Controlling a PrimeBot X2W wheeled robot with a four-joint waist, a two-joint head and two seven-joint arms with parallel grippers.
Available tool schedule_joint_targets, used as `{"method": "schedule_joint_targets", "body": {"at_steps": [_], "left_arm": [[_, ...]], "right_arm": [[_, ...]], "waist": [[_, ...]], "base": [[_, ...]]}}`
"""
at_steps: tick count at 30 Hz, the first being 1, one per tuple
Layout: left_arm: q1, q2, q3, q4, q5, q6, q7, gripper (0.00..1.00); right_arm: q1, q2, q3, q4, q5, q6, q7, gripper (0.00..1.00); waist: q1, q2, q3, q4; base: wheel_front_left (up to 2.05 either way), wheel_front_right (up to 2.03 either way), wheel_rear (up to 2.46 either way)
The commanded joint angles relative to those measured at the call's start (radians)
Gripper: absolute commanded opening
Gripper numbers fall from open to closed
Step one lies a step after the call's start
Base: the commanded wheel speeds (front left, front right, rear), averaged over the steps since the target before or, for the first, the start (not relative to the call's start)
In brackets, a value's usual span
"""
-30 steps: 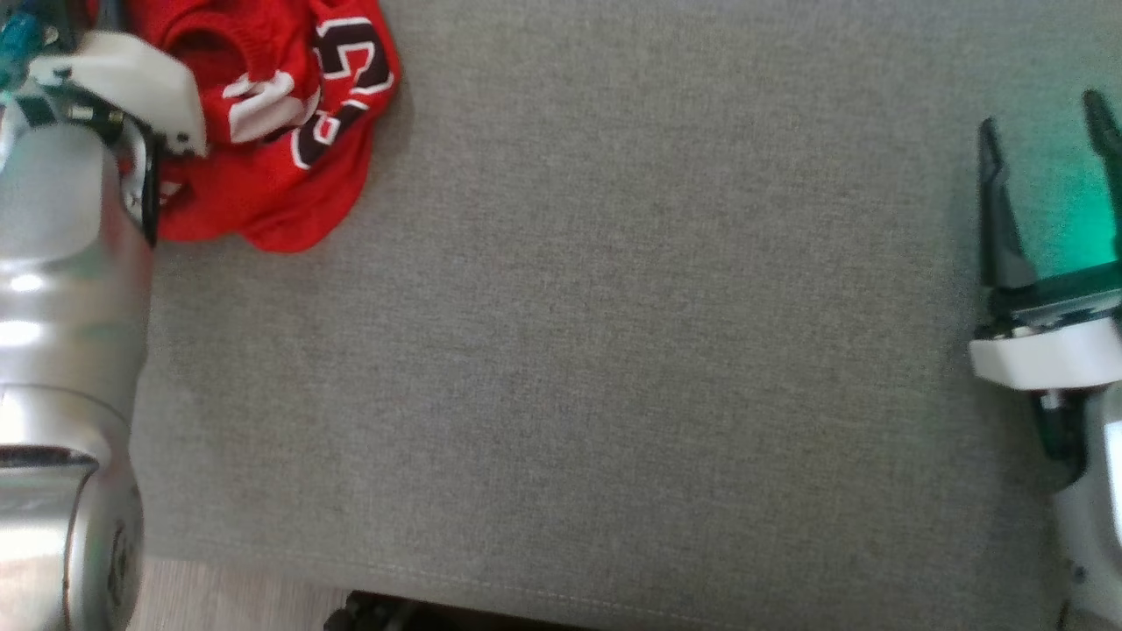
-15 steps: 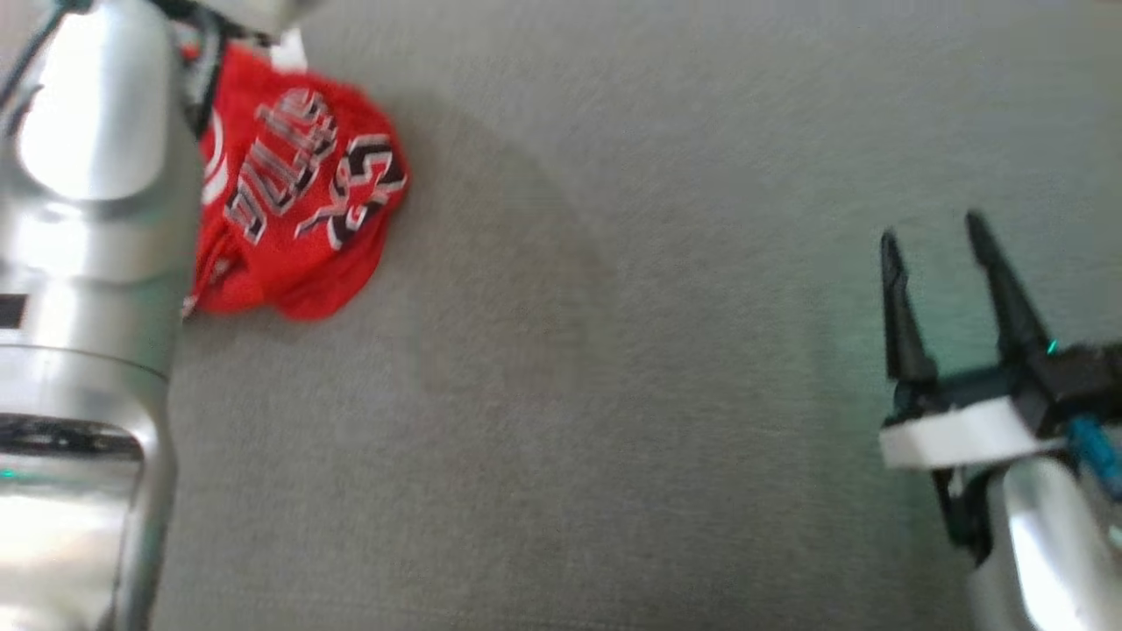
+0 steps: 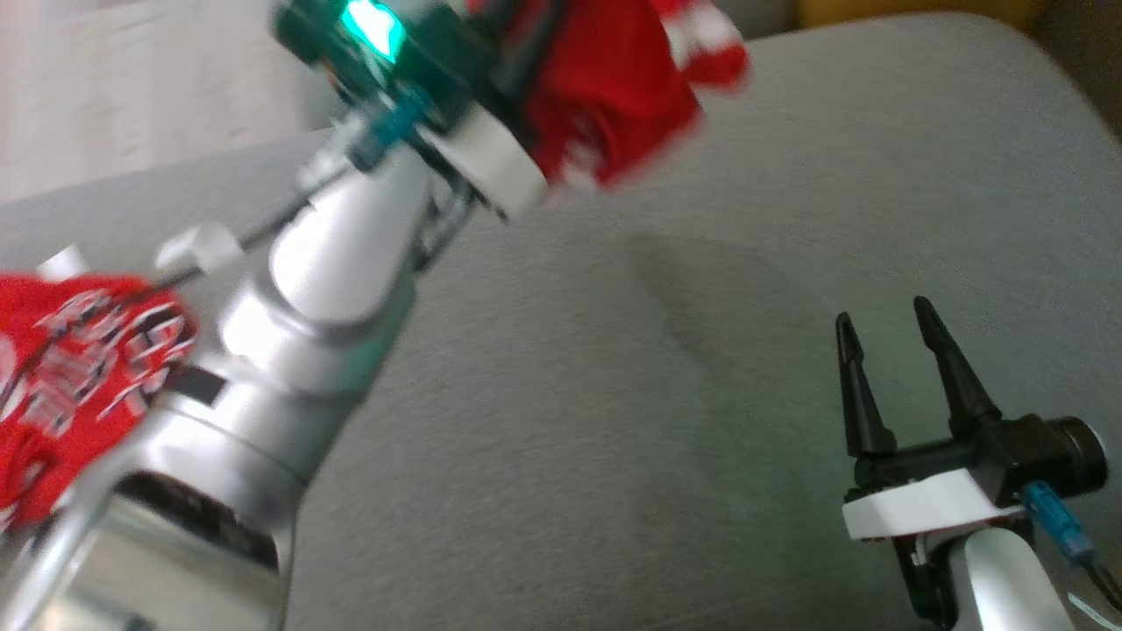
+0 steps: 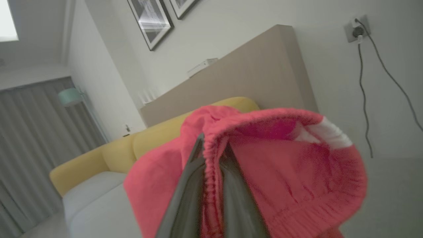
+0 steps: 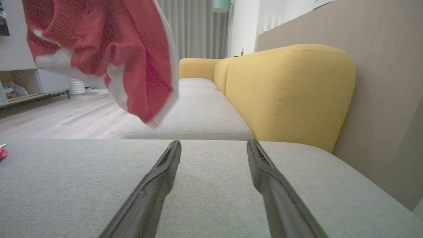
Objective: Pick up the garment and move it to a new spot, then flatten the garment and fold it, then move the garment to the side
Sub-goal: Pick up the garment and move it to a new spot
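My left gripper (image 3: pixel 543 96) is raised above the grey cushion (image 3: pixel 614 421) and shut on a red garment (image 3: pixel 614 105) with white trim. In the left wrist view its fingers (image 4: pixel 185 191) pinch the garment's elastic hem (image 4: pixel 211 172), and the cloth drapes over them. From the right wrist view the garment (image 5: pixel 132 59) hangs in the air at the upper left, off the cushion. My right gripper (image 3: pixel 883 315) hovers open low over the cushion at the right, nothing between its fingers (image 5: pixel 158 178).
A second red cloth with black and white lettering (image 3: pixel 79 377) lies on the cushion at the left, partly behind my left forearm (image 3: pixel 289 333). A yellow sofa back (image 5: pixel 290 92) and a beige panel (image 5: pixel 380 82) stand past the cushion's far edge.
The head view has tilted up and shifted. My left arm has swung up and rightward and now holds a red garment in the air. The right gripper stays open.
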Motion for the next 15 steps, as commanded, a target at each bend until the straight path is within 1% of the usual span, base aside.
{"method": "schedule_joint_targets", "body": {"at_steps": [1,4,6,8,9,10,13,15], "left_arm": [[-0.015,0.031,-0.01,-0.028,-0.026,0.002,-0.002,0.0],[0.05,0.032,-0.116,-0.008,-0.039,0.002,-0.003,0.0],[0.093,0.043,-0.18,-0.006,0.008,0.002,-0.004,0.0],[0.152,0.054,-0.208,-0.012,0.045,0.013,-0.004,0.0],[0.186,0.059,-0.21,-0.014,0.053,0.026,-0.004,0.07],[0.222,0.064,-0.209,-0.012,0.059,0.045,-0.004,0.99],[0.328,0.064,-0.176,-0.011,0.045,0.097,-0.004,1.0],[0.408,0.054,-0.122,-0.038,0.004,0.125,-0.004,1.0]], "right_arm": [[-0.022,0.002,0.03,-0.037,0.008,0.007,-0.002,1.0],[-0.033,0.004,0.045,-0.039,0.019,0.007,-0.002,1.0],[-0.039,0.004,0.064,-0.04,0.036,0.007,-0.002,1.0],[-0.047,0.004,0.084,-0.037,0.049,0.007,-0.002,1.0],[-0.051,0.004,0.092,-0.034,0.055,0.007,-0.002,1.0],[-0.054,0.004,0.097,-0.032,0.059,0.007,-0.002,1.0],[-0.05,0.004,0.099,-0.024,0.06,0.007,-0.002,1.0],[-0.033,0.004,0.096,-0.017,0.06,0.007,-0.002,1.0]], "waist": [[0.0002,-0.0001,-0.001,-0.117],[0.0002,-0.0001,0.04,-0.159],[0.0002,-0.0001,0.069,-0.177],[0.0002,-0.0001,0.096,-0.189],[0.0002,-0.0001,0.107,-0.193],[0.0002,-0.0001,0.113,-0.194],[0.0002,-0.0001,0.111,-0.18],[0.0002,-0.0001,0.09,-0.154]], "base": [[0.0,0.0,0.0],[0.0,0.0,0.0],[0.0,0.0,0.0],[0.0,0.0,0.0],[0.0,0.0,0.0],[0.0,0.0,0.0],[0.0,0.0,0.0],[0.0,0.0,0.0]]}}
